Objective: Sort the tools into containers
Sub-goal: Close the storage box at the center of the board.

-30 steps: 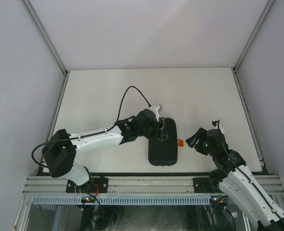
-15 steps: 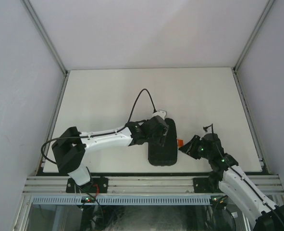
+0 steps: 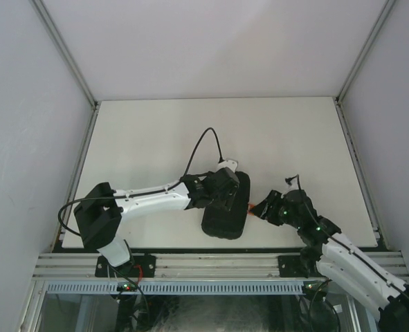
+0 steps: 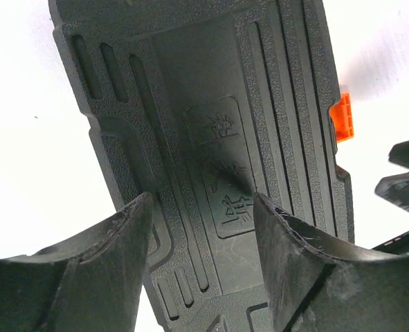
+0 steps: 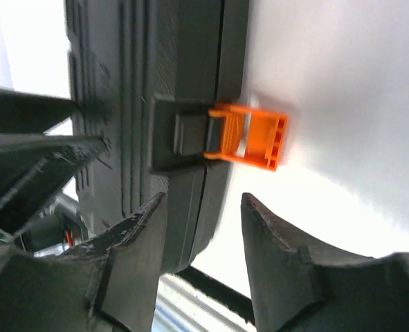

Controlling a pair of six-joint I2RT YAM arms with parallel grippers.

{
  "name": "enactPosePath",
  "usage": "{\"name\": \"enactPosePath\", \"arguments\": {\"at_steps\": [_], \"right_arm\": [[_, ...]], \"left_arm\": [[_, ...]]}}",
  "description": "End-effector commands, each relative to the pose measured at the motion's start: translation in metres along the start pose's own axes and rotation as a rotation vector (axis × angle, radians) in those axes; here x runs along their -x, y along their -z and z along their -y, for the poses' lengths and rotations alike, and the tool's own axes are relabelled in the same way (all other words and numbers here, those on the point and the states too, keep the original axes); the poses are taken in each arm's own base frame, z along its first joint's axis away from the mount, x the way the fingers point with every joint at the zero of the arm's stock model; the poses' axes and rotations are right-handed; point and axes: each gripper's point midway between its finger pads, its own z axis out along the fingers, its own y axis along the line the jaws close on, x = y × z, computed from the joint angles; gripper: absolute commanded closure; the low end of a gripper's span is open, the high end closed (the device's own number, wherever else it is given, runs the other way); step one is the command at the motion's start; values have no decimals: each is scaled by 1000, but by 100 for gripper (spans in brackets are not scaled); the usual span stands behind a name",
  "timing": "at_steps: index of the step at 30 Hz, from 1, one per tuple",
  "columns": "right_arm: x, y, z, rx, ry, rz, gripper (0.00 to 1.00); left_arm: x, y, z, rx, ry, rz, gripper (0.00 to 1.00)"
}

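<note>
The one container in view is a black ribbed case [image 3: 225, 211], lying shut and slightly askew near the table's front edge. No tools show in any view. My left gripper [image 3: 226, 188] hovers open over the case's far half; in the left wrist view its fingers [image 4: 114, 242] straddle the ribbed lid [image 4: 211, 104] without clamping it. The orange latch [image 3: 252, 207] sticks out flipped open on the case's right side. My right gripper [image 3: 262, 209] stands open just short of that latch [image 5: 249, 135], beside the case's seam [image 5: 190, 180].
The white table [image 3: 142, 138] is walled at the back and both sides. A black strip and metal rail [image 3: 211, 263] run along its near edge, close to the case. The left arm's cable [image 3: 203, 142] loops above its wrist.
My right gripper has slid left up to the orange latch. The left gripper shifted onto the case, whose near end has swung left, leaving it tilted.
</note>
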Motion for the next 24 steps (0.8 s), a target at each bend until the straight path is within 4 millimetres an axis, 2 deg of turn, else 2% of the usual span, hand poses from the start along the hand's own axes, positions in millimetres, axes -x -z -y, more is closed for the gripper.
{"name": "enactPosePath", "arguments": {"at_steps": [1,7,12,20,24], "right_arm": [[37,16,14,-96,-17,207,51],[39,8,17,8,-171,243,43],[41,1,22,19,-250,267,41],[40,-10,28,5,-244,198,58],[37,-14,30,-8,-222,142,61]], "left_arm": [[12,9,3,-12,-32,18,36],[-5,-2,-1,2,-61,-37,39],[-21,-8,-6,18,-55,-78,46],[-23,-9,-5,8,-46,-81,51],[-22,-9,-3,4,-46,-80,51]]}}
